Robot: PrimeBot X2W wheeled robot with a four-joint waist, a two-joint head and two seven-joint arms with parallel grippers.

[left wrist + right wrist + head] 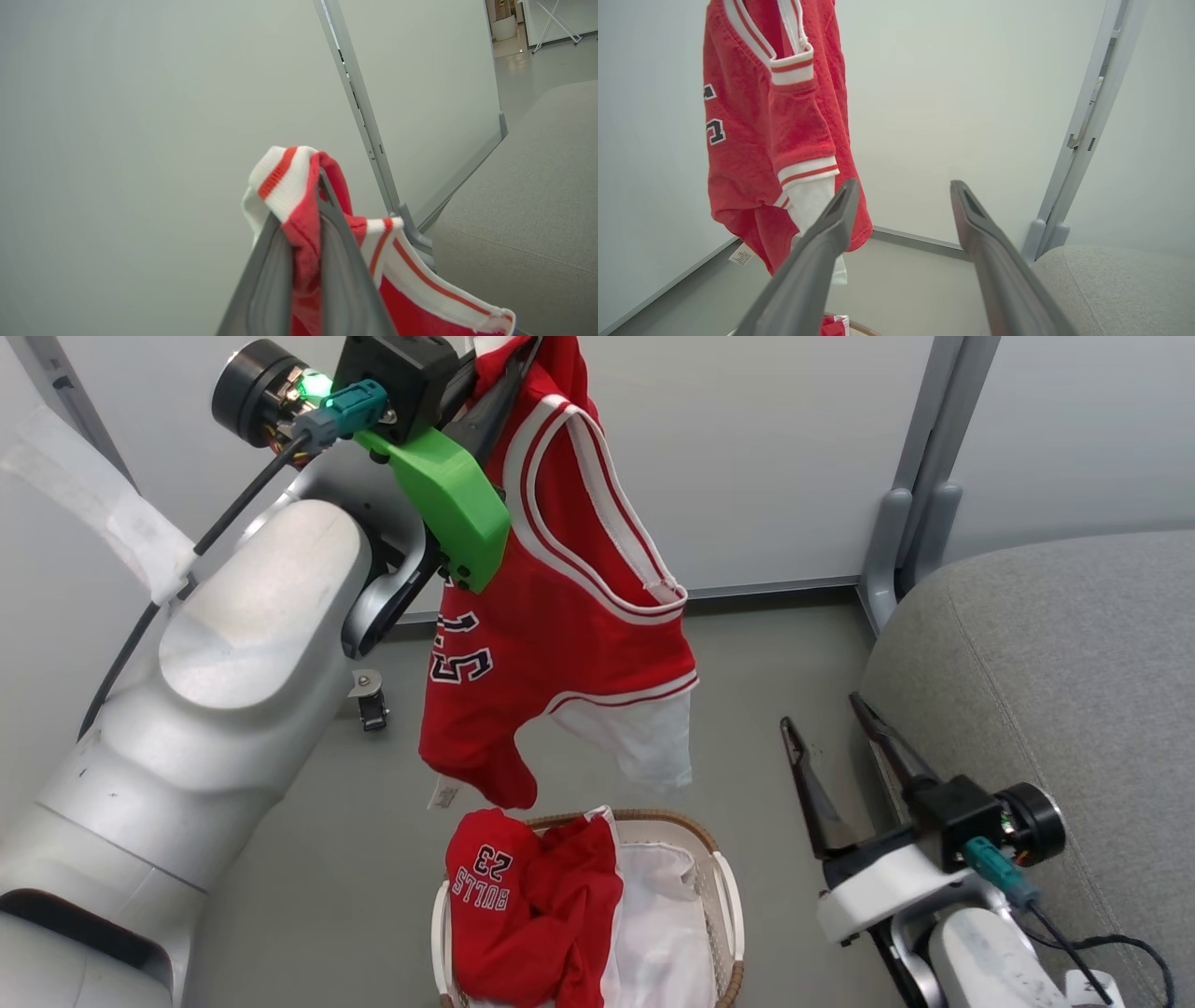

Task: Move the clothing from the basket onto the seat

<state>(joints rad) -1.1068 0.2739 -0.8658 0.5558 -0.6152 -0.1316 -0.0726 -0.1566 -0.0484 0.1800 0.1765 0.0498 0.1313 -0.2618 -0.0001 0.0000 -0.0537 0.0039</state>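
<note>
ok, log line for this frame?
left gripper: shut on red jersey, hanging over basket | right gripper: open, empty, beside seat | basket: BULLS 23 jersey inside

Bright, even light with faint soft shadows — wrist views bow at their edges

The basket (731, 905) is cut off below, the jersey (579, 616) above. Print on the tag (743, 255) is too small to read.
</note>
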